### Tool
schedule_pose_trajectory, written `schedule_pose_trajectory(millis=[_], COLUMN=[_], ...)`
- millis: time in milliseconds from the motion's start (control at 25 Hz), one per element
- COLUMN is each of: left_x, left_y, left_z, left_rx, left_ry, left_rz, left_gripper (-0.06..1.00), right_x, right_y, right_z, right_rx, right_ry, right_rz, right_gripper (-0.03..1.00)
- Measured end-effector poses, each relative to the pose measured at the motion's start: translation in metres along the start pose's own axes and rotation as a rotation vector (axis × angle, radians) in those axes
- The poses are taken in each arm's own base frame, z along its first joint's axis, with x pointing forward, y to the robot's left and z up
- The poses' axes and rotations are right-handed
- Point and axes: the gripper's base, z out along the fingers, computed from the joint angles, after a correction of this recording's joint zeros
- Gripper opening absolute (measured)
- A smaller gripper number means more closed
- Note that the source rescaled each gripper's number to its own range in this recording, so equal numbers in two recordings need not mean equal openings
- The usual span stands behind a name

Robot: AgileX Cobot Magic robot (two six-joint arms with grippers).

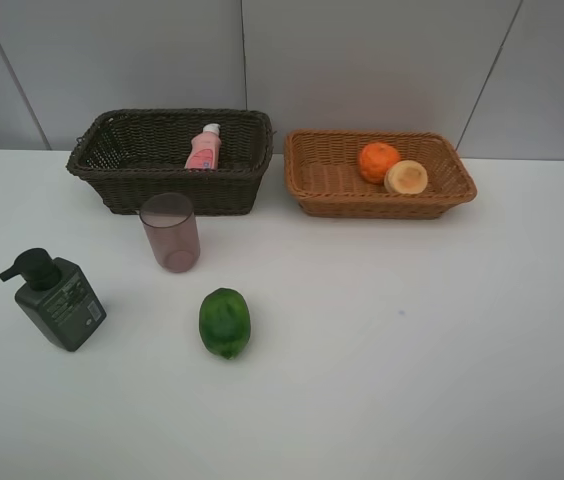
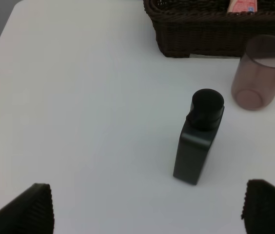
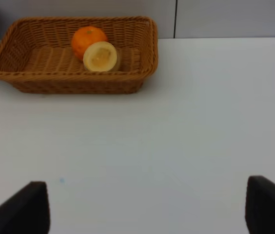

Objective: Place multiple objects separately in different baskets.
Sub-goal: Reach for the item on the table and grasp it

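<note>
Rough woven dk wicker basket point(image 1: 182, 195), tan wicker basket point(image 1: 362, 205), translucent smooth plastic cup point(image 1: 170, 235), matt plastic pump bottle point(image 1: 62, 305), smooth matt table point(image 1: 412, 350)

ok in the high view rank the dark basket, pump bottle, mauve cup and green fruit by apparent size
dark basket
pump bottle
mauve cup and green fruit: look alike, fruit nearer the camera
</note>
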Motion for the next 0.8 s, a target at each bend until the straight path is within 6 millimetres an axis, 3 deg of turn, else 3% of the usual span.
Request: schedule_pose_trajectory(millis=[800], left_x=[0.0], left_y=[0.0], left_z=[0.0], left_rx=[0.0], left_ry=[0.0], left_rz=[0.001], left_gripper=[1.0], right_x=[-0.0003], right_y=[0.0], right_z=[0.0], right_rx=[0.0], right_ry=[-0.003], right_rz=[0.001], right_gripper=[0.71])
